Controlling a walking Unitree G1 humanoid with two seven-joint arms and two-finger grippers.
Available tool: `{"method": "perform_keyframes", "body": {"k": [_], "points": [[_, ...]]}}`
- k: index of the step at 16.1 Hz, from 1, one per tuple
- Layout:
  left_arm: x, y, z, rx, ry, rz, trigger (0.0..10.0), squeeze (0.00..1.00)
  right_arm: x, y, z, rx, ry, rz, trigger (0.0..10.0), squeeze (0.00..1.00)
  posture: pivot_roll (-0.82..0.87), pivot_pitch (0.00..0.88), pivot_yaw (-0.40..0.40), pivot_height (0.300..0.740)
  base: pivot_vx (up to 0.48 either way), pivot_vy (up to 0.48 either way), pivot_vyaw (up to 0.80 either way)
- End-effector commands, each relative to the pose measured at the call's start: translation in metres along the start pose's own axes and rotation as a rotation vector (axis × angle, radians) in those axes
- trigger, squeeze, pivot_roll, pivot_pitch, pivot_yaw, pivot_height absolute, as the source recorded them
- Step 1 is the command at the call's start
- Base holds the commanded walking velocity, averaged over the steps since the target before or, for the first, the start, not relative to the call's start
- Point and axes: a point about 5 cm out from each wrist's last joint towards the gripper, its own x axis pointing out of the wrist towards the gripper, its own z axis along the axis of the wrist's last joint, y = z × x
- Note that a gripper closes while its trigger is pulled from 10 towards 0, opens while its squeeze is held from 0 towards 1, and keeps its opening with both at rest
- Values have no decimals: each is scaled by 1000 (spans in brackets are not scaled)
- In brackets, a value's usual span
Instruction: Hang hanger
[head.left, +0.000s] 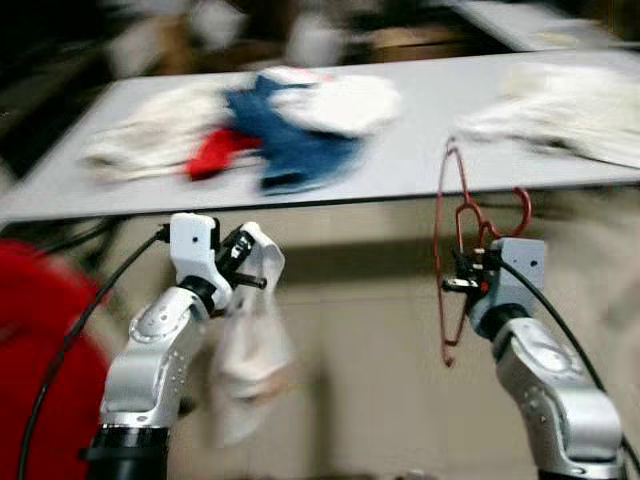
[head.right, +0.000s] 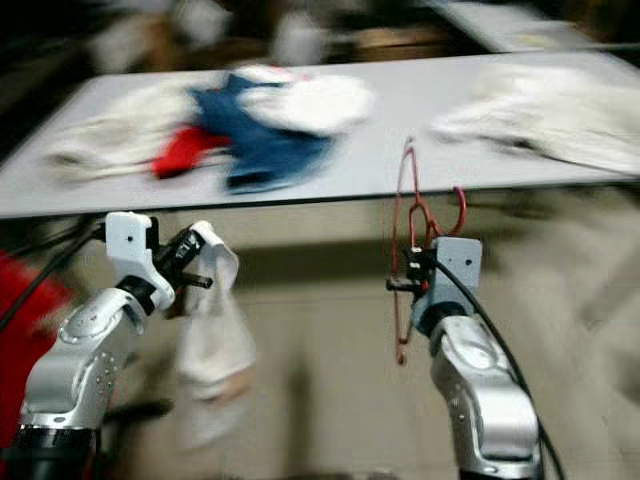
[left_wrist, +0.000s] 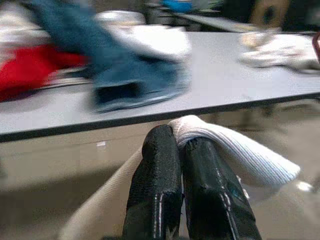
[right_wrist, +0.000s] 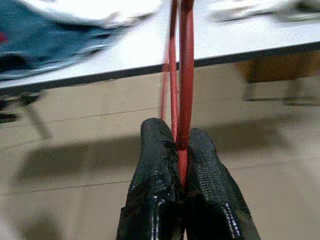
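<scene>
My right gripper (head.left: 462, 283) is shut on a red wire hanger (head.left: 443, 250), held upright in front of the table edge; its red wire (right_wrist: 185, 75) runs up from between the black fingers (right_wrist: 155, 165). My left gripper (head.left: 250, 281) is shut on a white knitted garment (head.left: 248, 350) that hangs down below it. The ribbed white cloth (left_wrist: 235, 150) is pinched between the fingers (left_wrist: 160, 170). Both grippers are just short of the grey table (head.left: 420, 150). The eye views are blurred.
On the table lie a pile of white, blue (head.left: 290, 140) and red (head.left: 215, 152) clothes at the left and a white garment (head.left: 570, 115) at the right. A red object (head.left: 40, 330) sits low at the left. Beige floor lies below.
</scene>
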Motion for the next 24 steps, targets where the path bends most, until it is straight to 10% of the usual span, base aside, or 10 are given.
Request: {"method": "perform_keyframes", "body": {"k": [1, 20, 24], "points": [[2, -9, 13, 17, -55, -39, 10000, 0, 1, 1, 5, -15, -11, 13, 10000, 0, -75, 0, 56, 740, 319, 0, -625], [33, -9, 61, 56, -137, -7, 10000, 0, -2, -4, 53, -347, -93, 364, 10000, 0, -91, 0, 32, 740, 366, 0, -22], [44, -2, 76, 75, -151, 25, 10000, 0, -24, -4, 64, -447, -93, 612, 10000, 0, -88, 0, 29, 740, 385, 0, 0]]}}
